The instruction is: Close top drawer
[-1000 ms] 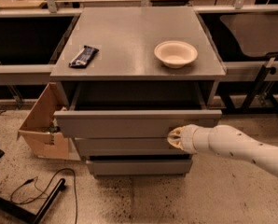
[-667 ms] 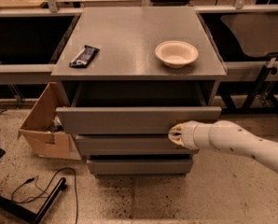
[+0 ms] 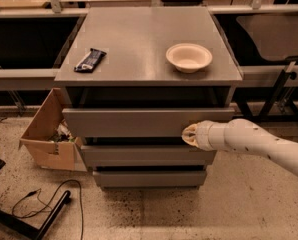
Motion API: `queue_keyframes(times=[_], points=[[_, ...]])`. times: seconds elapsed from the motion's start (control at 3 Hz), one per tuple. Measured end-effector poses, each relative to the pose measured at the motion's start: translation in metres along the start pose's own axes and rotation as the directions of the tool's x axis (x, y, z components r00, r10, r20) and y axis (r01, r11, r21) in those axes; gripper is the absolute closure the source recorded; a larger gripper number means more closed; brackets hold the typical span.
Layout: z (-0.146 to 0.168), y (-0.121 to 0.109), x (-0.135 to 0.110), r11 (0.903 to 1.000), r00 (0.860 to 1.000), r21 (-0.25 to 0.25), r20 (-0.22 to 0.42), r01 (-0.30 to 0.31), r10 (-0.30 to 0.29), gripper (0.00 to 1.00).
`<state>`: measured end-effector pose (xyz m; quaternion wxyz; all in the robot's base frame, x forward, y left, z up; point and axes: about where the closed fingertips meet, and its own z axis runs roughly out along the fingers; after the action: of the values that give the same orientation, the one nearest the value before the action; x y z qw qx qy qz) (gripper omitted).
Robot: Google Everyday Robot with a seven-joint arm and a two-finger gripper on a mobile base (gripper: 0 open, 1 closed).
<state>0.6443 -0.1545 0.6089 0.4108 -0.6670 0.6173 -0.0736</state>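
The top drawer (image 3: 134, 122) is a wide matte-grey drawer with a flat front, the uppermost of three in the grey cabinet (image 3: 149, 39). It stands partly pulled out, with a dark gap under the cabinet top. My gripper (image 3: 189, 135) is at the end of a white arm that comes in from the right. It rests against the lower right part of the top drawer's front.
A white bowl (image 3: 189, 57) and a dark snack packet (image 3: 90, 59) lie on the cabinet top. An open cardboard box (image 3: 48, 134) stands left of the cabinet. A black cable (image 3: 44, 204) lies on the floor at the front left. Benches flank the cabinet.
The top drawer has slid in a little and the gap above its front is narrower. The gripper has stayed against the drawer front and moved with it.
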Motion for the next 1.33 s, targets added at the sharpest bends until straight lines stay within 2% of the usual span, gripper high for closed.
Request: queue_keyframes(times=[0.33, 1.33], points=[[0.0000, 0.0000, 0.0000, 1.0000, 1.000, 0.000, 0.000, 0.000, 0.000, 0.82], [0.0001, 0.0000, -0.0001, 1.0000, 1.000, 0.000, 0.000, 0.000, 0.000, 0.12]])
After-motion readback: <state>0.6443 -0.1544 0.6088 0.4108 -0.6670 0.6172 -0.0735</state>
